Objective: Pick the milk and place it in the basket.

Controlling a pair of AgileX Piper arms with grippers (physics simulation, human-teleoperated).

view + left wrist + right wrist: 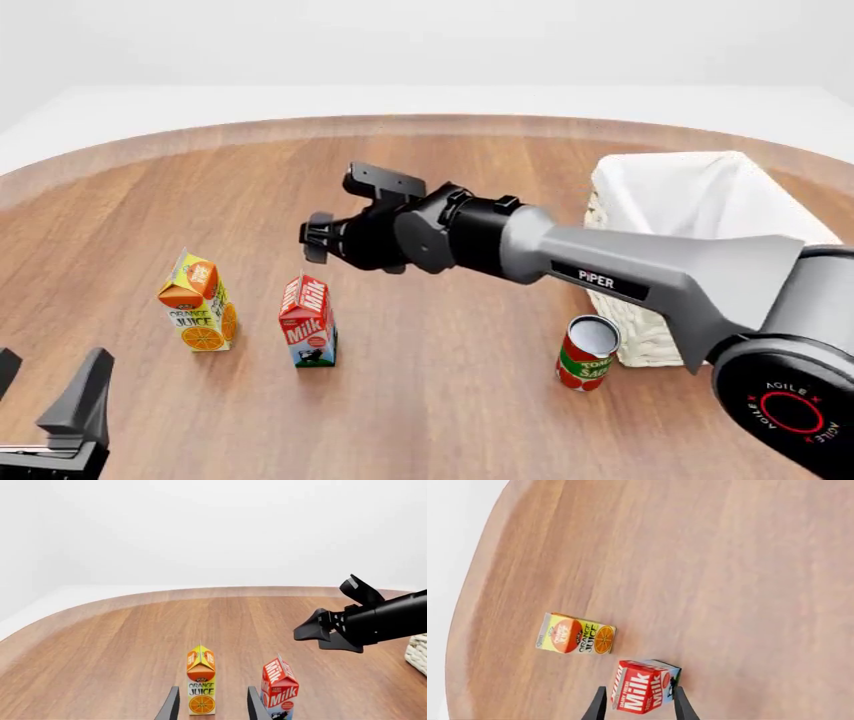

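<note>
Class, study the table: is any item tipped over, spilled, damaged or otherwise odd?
Nothing stands out. The milk, juice carton and tomato can all stand upright and intact on the table; the basket sits squarely.

Round-edged wooden table [441, 390], reddish-brown plank grain running away from the front camera, with a paler rim band. White floor beyond the rim, merging into plain white walls. Lighting even and diffuse; shadows soft.
</note>
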